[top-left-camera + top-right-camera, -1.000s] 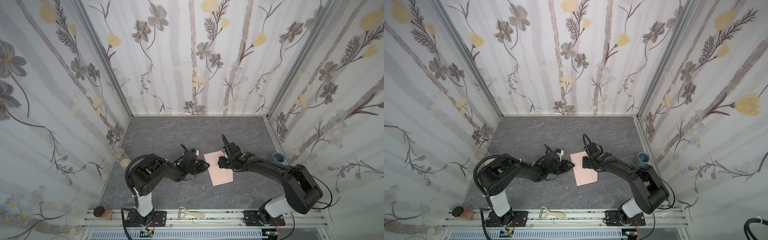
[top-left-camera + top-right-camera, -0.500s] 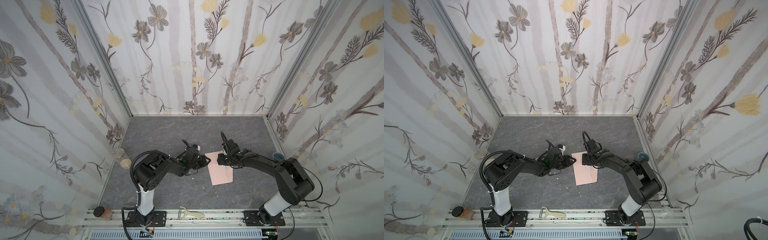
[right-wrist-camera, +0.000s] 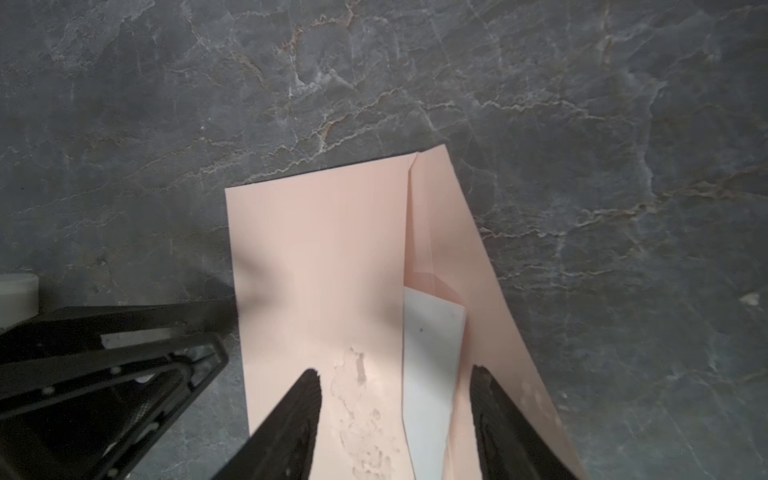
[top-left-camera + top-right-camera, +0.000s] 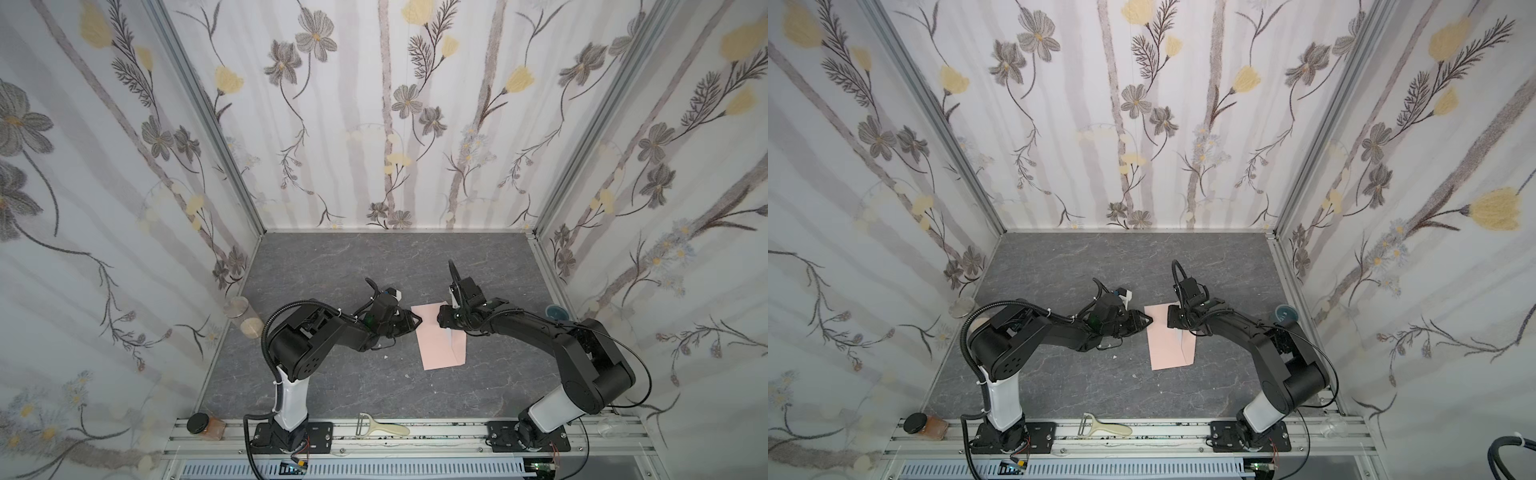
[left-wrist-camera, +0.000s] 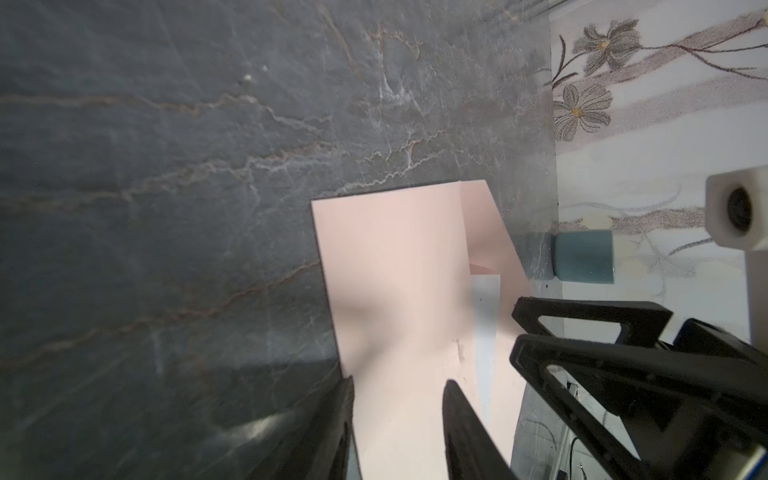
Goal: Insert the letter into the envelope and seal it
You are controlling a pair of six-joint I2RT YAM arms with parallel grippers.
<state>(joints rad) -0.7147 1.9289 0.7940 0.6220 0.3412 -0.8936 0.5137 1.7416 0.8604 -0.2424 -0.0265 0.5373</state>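
Centre of both top views: the envelope (image 4: 440, 345) lies flat on the grey counter (image 4: 374, 266), flap folded open on its right side. The letter (image 3: 432, 345) shows as a white strip in the envelope's mouth, mostly tucked inside. The left end effector (image 5: 401, 382) sits at the envelope's upper left edge with its fingers spread and pink paper showing between them. The right end effector (image 3: 395, 370) is spread wider, over the mouth and letter. We note both crowd the envelope's upper end, and the right arm hides part of the flap. A blue cup (image 4: 556, 311) stands well apart at the right wall. A peeler (image 4: 384, 427) and jar (image 4: 201, 424) rest on the front rail, and two round discs (image 4: 243, 316) lie by the left wall.
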